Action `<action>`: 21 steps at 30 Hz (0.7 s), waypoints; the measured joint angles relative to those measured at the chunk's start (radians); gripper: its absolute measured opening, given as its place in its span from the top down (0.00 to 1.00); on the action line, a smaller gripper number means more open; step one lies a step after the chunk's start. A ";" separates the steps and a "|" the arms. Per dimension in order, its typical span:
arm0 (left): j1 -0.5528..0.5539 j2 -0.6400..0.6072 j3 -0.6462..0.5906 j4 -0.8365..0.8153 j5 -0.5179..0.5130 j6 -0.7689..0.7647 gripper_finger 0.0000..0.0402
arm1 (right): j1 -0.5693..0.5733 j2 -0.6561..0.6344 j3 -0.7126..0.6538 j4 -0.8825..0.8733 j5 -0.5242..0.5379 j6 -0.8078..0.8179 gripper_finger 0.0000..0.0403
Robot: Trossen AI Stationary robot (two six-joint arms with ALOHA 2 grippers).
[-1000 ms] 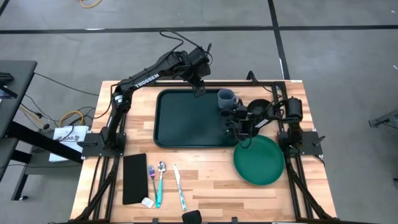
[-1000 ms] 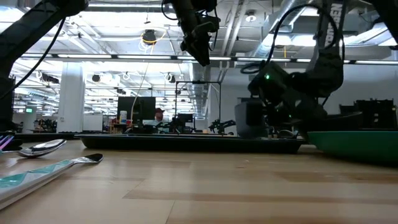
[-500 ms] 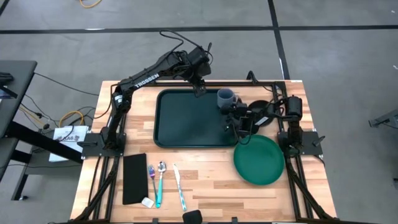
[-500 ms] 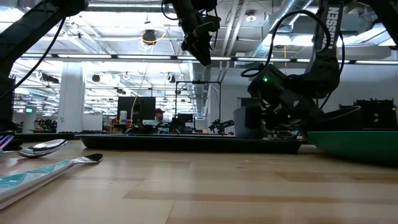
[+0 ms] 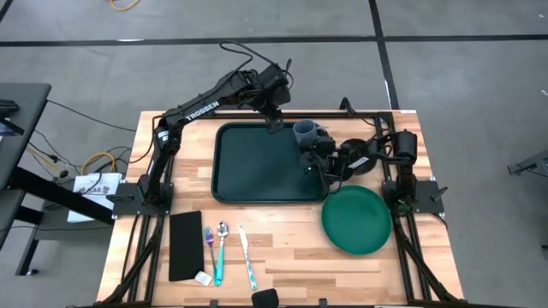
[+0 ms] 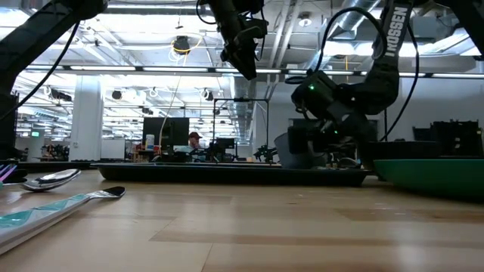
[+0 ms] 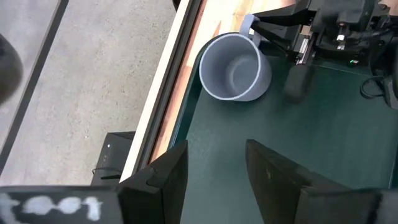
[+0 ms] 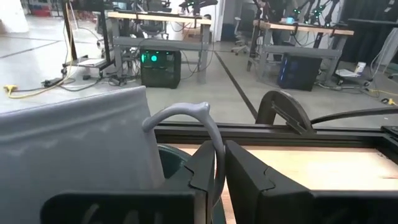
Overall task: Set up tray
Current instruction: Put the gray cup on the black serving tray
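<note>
The right gripper [image 5: 318, 145] is closed narrowly on the thin handle of the grey mug [image 5: 306, 133], as is shown in the right wrist view, where the handle [image 8: 186, 115] is pinched between the two dark fingers [image 8: 245, 168]. The mug is held over the far right corner of the tray [image 5: 257, 167], and in the low view it appears slightly tilted, with its base at or just above the tray floor; contact cannot be confirmed.

The grip is judged to be the main risk. Because only the handle is held, the mug could rotate about the pinch, so that it might be set down on an edge and tip over. If the fingers were opened while the mug is still tilted or raised, it could drop and roll against the raised rim or off the tray towards the far edge of the desk [image 5: 282, 235], which lies just beside it.

The left gripper [image 5: 274, 122] hangs above the far rim of the tray with its fingers parted and nothing held, near the mug. A collision between the two arms could be caused if either were moved sideways.

The green plate [image 5: 357, 220] lies just beside the tray's near right corner and could be knocked by the right arm on retreat. The cutlery [image 5: 224, 248] and the black rectangle [image 5: 185, 245] lie well apart, at the near edge.
</note>
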 joint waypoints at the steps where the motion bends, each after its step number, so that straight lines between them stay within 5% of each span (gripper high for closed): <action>1: 0.000 0.000 0.000 0.000 0.000 0.000 0.63 | 0.000 0.000 0.000 0.000 -0.003 0.000 0.93; 21: 0.000 0.000 0.000 0.000 0.000 0.014 0.63 | 0.043 0.000 0.000 0.004 0.005 -0.064 0.83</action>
